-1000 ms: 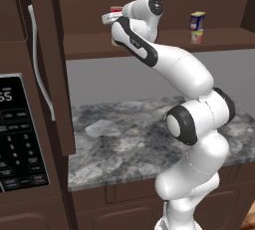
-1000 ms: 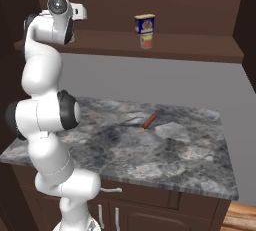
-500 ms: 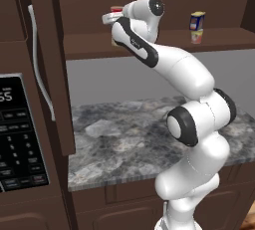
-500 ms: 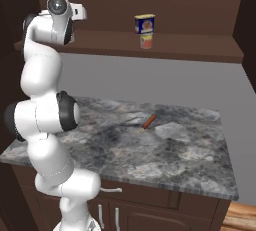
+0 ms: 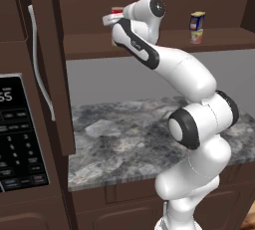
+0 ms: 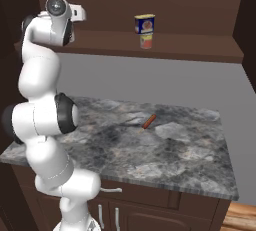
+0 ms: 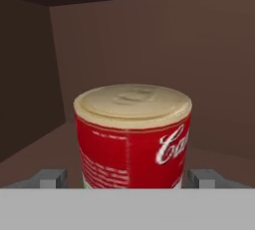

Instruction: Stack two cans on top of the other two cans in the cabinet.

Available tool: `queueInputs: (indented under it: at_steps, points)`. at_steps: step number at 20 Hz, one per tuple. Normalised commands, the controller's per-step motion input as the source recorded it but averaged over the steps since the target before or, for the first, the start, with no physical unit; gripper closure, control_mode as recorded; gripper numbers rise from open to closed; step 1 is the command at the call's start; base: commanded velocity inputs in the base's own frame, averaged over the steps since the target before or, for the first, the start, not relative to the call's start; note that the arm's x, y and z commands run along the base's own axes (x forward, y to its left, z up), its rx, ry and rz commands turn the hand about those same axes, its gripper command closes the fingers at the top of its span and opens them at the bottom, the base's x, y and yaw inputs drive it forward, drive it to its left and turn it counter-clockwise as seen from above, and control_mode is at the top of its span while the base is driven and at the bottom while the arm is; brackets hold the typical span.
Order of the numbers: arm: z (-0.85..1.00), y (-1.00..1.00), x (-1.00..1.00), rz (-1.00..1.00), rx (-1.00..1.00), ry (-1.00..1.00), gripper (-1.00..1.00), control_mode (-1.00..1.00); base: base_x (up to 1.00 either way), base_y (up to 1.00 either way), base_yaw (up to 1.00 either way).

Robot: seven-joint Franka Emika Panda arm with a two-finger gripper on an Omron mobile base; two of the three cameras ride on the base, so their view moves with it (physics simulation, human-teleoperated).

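A round can [image 7: 132, 139] with a red side, white script and a cream lid stands between my gripper's [image 7: 128, 179] two grey fingertips [image 7: 50, 178], with a small gap on its left side. Its red top [image 5: 117, 11] peeks over my hand at the shelf's left end. The gripper [image 5: 110, 21] [image 6: 79, 12] is open and hovers well above the shelf board [image 5: 224, 40]. What the can rests on is hidden. Farther right, the blue tin [image 5: 197, 21] [image 6: 144, 24] sits on the small red-orange can [image 5: 196, 37] [image 6: 145, 41].
The cabinet's tall door [image 5: 52, 89] with its white bar handle [image 5: 37, 59] stands open at the left. A black keypad appliance [image 5: 20, 129] sits below it. On the granite counter [image 6: 190, 150] lies a small reddish-brown stick-shaped item [image 6: 149, 121].
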Motion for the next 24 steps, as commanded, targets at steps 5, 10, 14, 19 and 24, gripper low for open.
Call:
queueInputs:
  at_steps: [5,10,14,19,24]
  points:
    - [-0.04,-0.08,-0.18,-0.02,0.0,-0.02,-1.0,-1.0,0.0,0.0,0.0]
    - [-0.04,-0.14,-0.39,-0.14,0.0,0.0,-1.0,-1.0,0.0,0.0,0.0]
    - [-0.03,-0.19,-0.6,-0.17,0.01,0.0,-1.0,-1.0,0.0,0.0,0.0]
    - [-0.01,-0.28,-0.77,-0.08,0.05,0.02,-1.0,-1.0,0.0,0.0,0.0]
    - [-0.1,-0.29,-0.81,-0.06,0.0,0.06,-1.0,-1.0,0.0,0.0,0.0]
